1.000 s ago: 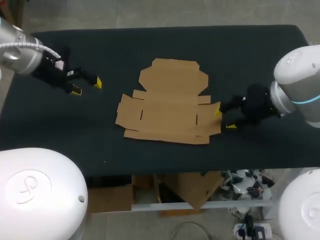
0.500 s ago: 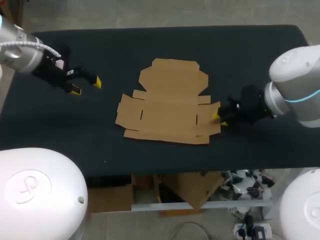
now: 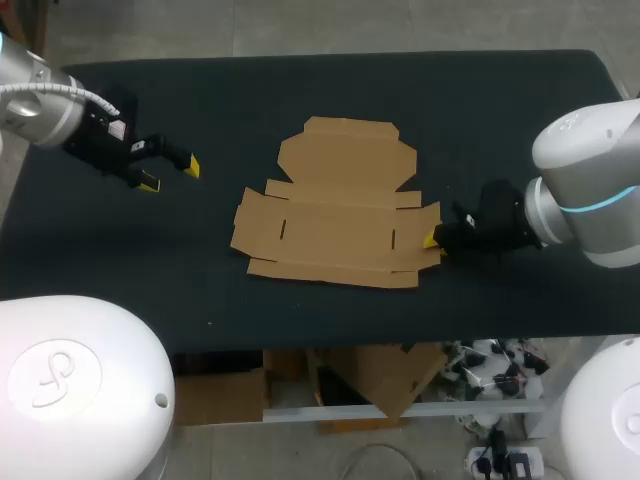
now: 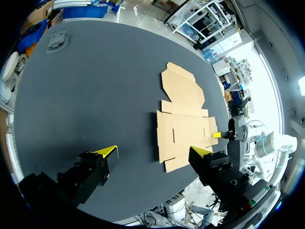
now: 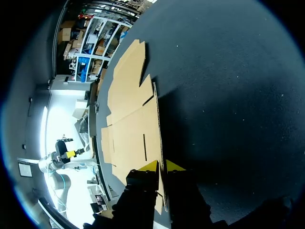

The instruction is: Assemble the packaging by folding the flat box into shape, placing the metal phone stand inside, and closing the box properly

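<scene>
Head view: the left end effector (image 3: 171, 175) hangs over the dark surface (image 3: 300, 100) with its two yellow-tipped fingers spread apart and nothing between them. The flat box (image 3: 335, 215) lies unfolded well away from it, out ahead of its tips. The right end effector (image 3: 432, 240) sits at the box's side flap, with one yellow tip showing against the cardboard edge.

Left wrist view: the left end effector (image 4: 155, 151) is wide open. The flat box (image 4: 186, 129) lies on the surface (image 4: 95, 95) ahead of it, off to the right, mostly beyond the right-hand finger. Beyond the box, the right end effector (image 4: 216, 135) meets its far edge. A small grey object (image 4: 57, 40) lies far ahead and off to one side, near the surface's edge; I cannot tell what it is.

Right wrist view: the right end effector (image 5: 161, 167) has its fingers drawn close together, pinching the thin edge of the flat box (image 5: 128, 124). The rest of the cardboard stretches ahead over the surface (image 5: 228, 95). The left end effector (image 5: 71, 153) shows small beyond the box's far side
</scene>
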### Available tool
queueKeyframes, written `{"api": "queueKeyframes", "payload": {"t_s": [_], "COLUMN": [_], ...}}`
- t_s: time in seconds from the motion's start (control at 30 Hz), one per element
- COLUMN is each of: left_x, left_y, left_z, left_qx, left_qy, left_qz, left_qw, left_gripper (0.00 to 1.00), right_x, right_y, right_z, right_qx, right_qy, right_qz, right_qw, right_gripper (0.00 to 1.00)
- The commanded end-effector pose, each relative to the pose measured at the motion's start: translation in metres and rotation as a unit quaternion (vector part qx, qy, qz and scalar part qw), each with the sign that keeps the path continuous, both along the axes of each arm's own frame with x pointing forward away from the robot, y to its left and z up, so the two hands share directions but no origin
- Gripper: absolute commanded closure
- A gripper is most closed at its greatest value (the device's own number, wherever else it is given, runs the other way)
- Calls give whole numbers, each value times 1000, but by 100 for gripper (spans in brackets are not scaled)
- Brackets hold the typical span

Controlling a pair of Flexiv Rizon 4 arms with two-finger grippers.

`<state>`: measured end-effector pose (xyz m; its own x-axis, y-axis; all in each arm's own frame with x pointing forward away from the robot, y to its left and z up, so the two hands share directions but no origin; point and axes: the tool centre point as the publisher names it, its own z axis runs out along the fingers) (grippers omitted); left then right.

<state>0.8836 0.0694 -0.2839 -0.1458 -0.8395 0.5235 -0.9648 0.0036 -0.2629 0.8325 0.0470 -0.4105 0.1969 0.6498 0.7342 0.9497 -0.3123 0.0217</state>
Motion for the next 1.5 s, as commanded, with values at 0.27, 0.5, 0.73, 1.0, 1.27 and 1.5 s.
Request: {"api": "queueKeyframes", "payload": {"t_s": [0.27, 0.5, 0.73, 1.0, 1.27, 1.5], "left_x": [-2, -3, -6, -8, -8, -7], "left_y": [3, 1, -3, -5, -8, -9], "left_z": [2, 3, 6, 8, 7, 7], "left_qx": [3, 3, 5, 9, 11, 12], "left_qy": [0, 0, -3, -4, -1, 0], "left_qz": [6, 7, 7, 11, 12, 13], "left_qw": [1000, 1000, 1000, 1000, 1000, 1000], "left_gripper": [0, 0, 0, 0, 0, 0], "right_x": [0, 0, -2, -4, -5, -9], "right_y": [-1, -6, -11, -15, -14, -15], "right_z": [3, 11, 11, 8, 6, 4], "right_qx": [8, 6, 23, 20, 16, 14], "right_qy": [-13, -21, -29, -33, -38, -41], "right_qz": [24, 49, 86, 98, 108, 111], "right_qw": [1000, 999, 996, 994, 993, 993], "right_gripper": [100, 100, 100, 100, 100, 100]}}
